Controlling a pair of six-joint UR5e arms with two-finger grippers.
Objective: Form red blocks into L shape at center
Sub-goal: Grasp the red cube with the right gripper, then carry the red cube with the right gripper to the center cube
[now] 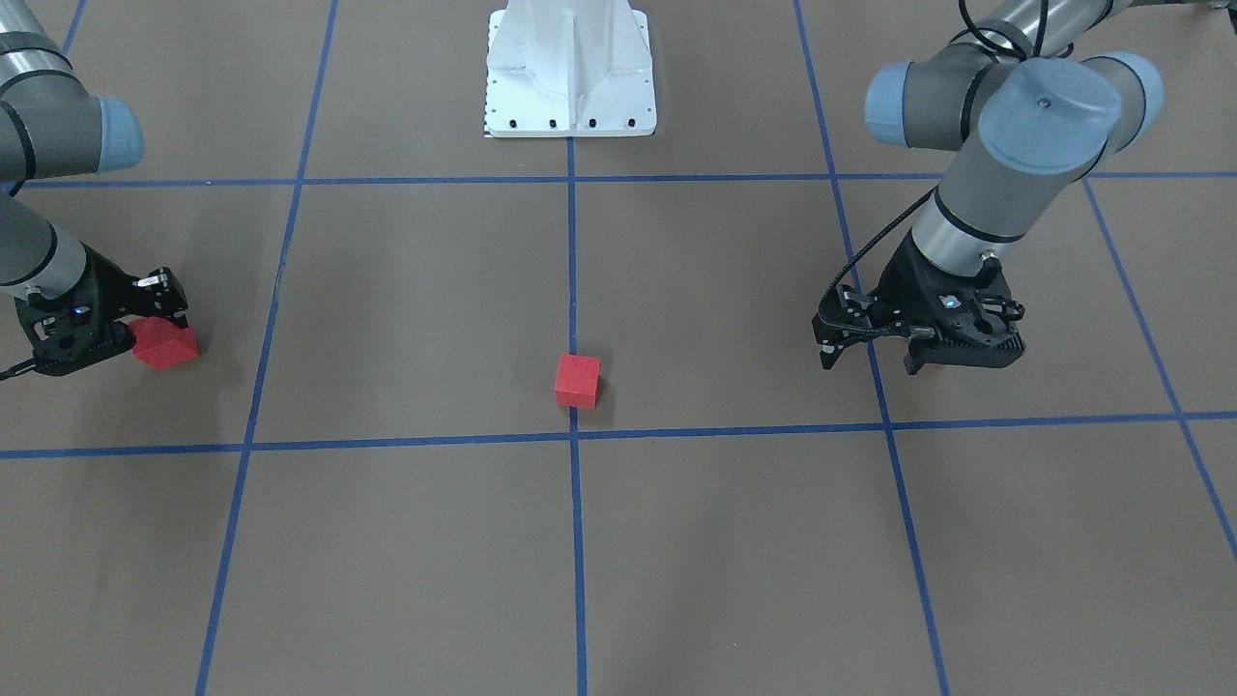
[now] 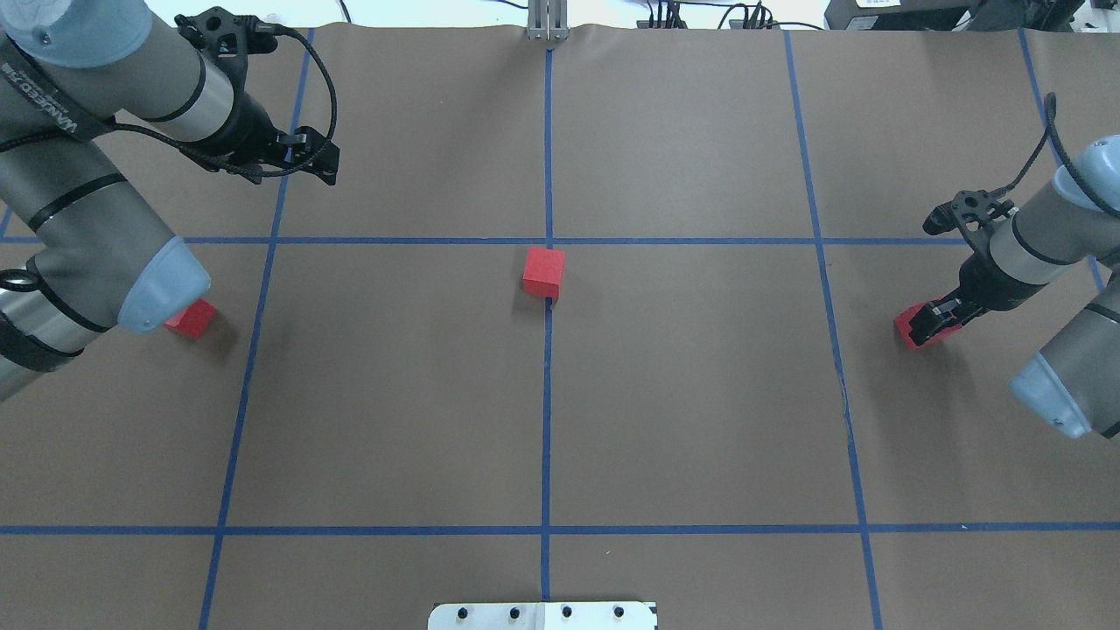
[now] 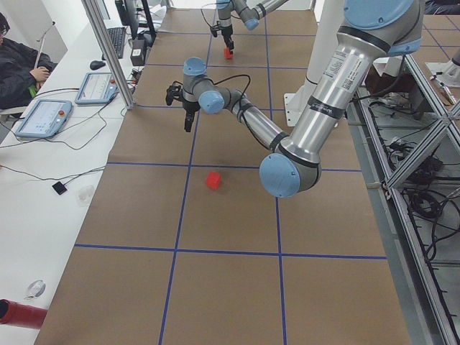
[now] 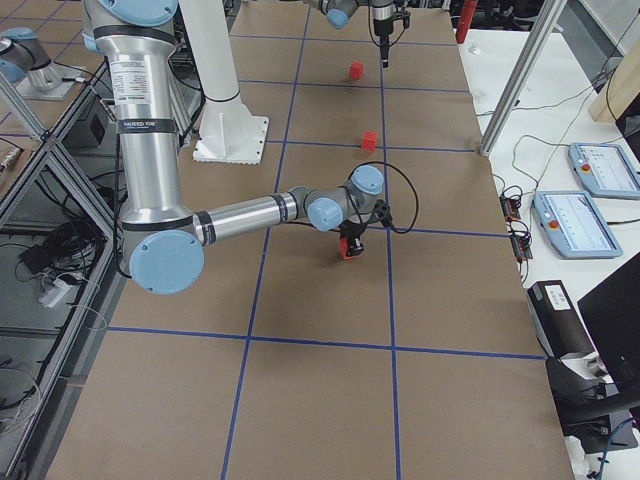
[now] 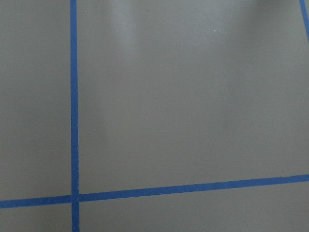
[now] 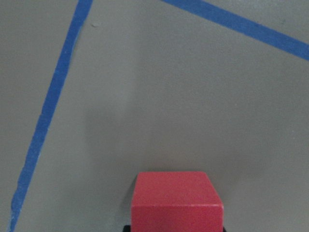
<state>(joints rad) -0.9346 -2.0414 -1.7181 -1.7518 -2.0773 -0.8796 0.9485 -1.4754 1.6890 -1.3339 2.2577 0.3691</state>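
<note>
While right tool (image 1: 145,329) clamps red block (image 1: 169,348) low, left tool (image 1: 870,362) hovers agape, pointing down.

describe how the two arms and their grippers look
Both arms, left arm and right arm, are silver-grey tubes with pale blue joint caps. The left gripper and right gripper are black two-finger units. Black cables run to each wrist; the left arm has a black strap with white lettering.
</note>
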